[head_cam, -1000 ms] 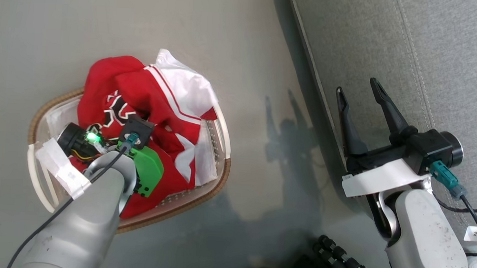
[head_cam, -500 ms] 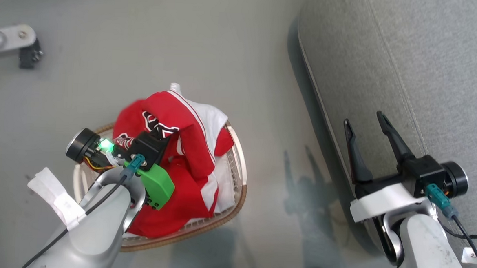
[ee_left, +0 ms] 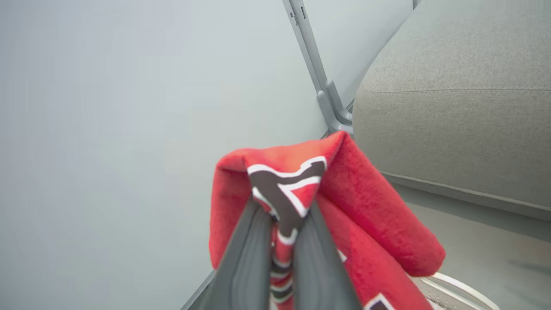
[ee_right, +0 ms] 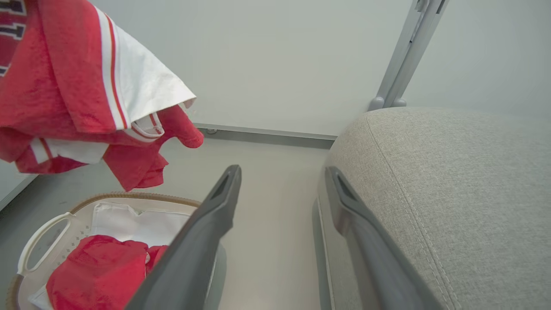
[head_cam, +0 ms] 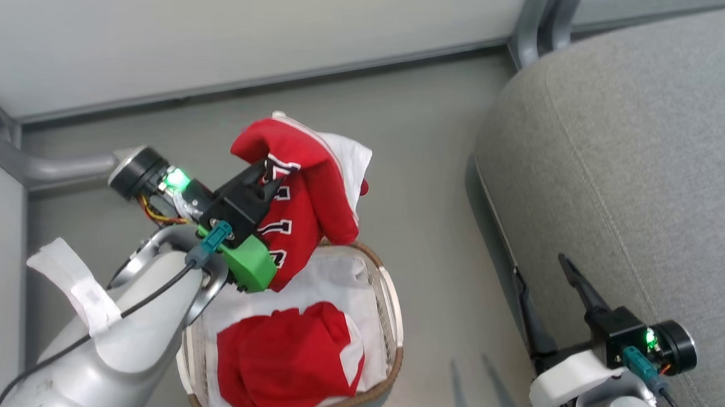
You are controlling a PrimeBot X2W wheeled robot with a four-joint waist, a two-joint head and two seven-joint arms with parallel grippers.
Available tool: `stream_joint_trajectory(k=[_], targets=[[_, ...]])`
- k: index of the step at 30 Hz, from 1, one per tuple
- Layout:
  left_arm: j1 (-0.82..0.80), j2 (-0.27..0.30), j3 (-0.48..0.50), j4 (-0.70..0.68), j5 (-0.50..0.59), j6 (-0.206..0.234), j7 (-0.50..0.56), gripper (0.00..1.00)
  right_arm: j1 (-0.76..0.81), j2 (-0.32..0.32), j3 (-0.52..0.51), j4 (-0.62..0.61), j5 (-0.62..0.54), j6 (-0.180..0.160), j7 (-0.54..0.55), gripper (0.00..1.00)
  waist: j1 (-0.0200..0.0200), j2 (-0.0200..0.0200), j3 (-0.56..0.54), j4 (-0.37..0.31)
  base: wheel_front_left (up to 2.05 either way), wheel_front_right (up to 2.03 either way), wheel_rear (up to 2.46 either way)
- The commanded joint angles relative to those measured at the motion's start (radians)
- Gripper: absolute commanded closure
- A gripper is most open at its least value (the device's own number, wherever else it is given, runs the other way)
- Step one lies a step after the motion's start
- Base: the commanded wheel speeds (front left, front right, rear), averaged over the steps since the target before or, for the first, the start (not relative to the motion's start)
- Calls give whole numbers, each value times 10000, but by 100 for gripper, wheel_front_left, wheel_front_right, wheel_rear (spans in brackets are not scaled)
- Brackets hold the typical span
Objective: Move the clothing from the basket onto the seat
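Left gripper (head_cam: 266, 182) aloft, tight on jersey (head_cam: 323, 186)

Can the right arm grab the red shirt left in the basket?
Probably yes. The right gripper is open and empty, and the red shirt lies uncovered in the basket, bare floor between.

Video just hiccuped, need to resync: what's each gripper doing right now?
Left gripper: shut on the jersey.
Right gripper: open, empty.
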Motion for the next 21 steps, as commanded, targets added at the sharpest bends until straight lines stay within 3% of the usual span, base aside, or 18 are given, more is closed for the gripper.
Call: stream_joint_trajectory(k=[1,10,21], targets=[[-265,129,-141,-139,-145,-23,-8,100,247,-37,56,42,-29,-7,-25,0,1,0,-1363,503,0,0,0],[-1950,556,-805,-656,-752,-15,412,100,230,-37,514,-75,-25,-7,-25,0,1,0,-2050,585,0,0,0],[-3364,296,-1310,-536,-1141,-13,477,100,-505,-35,1536,-219,217,-7,-25,0,1,0,-2231,784,0,0,0]])
